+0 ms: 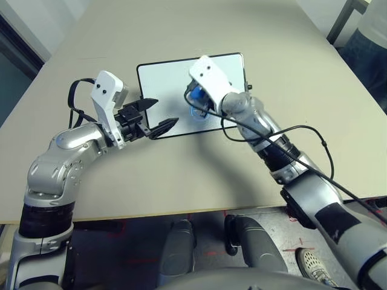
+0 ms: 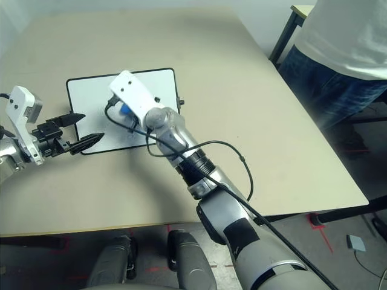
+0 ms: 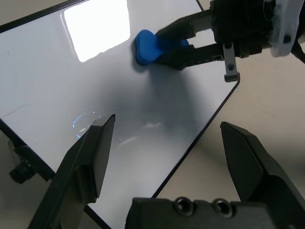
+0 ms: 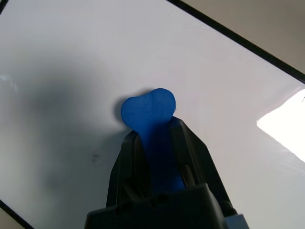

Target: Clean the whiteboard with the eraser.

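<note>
The whiteboard (image 1: 163, 84) lies flat in the middle of the table, white with a thin black frame. My right gripper (image 4: 155, 131) is shut on the blue eraser (image 4: 147, 112) and presses its rounded end down on the board's surface, toward the board's right half (image 1: 195, 96). My left gripper (image 1: 165, 112) is open and hovers over the board's near left corner with nothing between its fingers. In the left wrist view the eraser (image 3: 145, 45) sits beyond the left gripper (image 3: 167, 121), and a faint blue mark (image 3: 83, 119) shows on the board near one left finger.
The beige table (image 1: 181, 175) stretches wide around the board. A person (image 2: 344, 48) in a white top and jeans stands past the table's right edge, beside the leg of another table (image 2: 284, 33). A black cable (image 1: 302, 136) runs along my right forearm.
</note>
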Available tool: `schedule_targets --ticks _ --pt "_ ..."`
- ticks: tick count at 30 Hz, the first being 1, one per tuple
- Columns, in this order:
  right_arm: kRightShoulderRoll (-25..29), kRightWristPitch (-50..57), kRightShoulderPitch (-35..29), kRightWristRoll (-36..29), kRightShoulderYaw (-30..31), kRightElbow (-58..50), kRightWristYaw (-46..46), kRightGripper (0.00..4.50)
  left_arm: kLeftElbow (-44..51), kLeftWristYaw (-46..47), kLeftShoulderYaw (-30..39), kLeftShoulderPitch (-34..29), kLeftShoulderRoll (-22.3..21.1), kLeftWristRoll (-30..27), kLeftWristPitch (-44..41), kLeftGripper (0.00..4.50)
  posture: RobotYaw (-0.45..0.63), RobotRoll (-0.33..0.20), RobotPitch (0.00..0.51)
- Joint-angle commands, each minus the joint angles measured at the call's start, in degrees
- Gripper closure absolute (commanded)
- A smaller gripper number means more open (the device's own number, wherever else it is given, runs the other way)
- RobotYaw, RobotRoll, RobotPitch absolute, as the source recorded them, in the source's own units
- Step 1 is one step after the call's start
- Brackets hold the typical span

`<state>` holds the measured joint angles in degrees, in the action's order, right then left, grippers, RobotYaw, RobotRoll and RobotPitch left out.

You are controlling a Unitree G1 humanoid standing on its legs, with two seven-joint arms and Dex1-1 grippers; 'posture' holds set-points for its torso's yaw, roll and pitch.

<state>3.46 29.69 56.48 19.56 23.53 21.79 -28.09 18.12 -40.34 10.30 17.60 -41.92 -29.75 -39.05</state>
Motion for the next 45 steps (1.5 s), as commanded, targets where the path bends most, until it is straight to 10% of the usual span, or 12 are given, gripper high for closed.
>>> schedule_targets --ticks 1,11,23,45 --pt "0.65 2.20 -3.05 0.53 3.33 0.89 -3.42 3.70 0.64 0.02 0.18 -0.27 -0.25 -0.08 -0.16 0.00 0.19 0.000 0.163" --pt "3.86 8.67 -8.87 2.48 10.50 -5.89 -12.22 3.70 0.37 -0.12 0.01 -0.24 -0.13 0.10 0.26 0.00 0.18 0.000 0.157" --pt "1.41 2.08 -1.23 -0.10 1.21 1.64 -2.01 3.70 -0.15 -0.41 -0.31 0.18 -0.03 0.36 0.67 0.00 0.18 0.000 0.154" --pt "1.77 4.27 -5.93 1.54 5.83 0.07 -7.05 3.70 -0.08 0.01 -0.19 0.46 0.17 0.44 0.50 0.00 0.18 0.000 0.152"
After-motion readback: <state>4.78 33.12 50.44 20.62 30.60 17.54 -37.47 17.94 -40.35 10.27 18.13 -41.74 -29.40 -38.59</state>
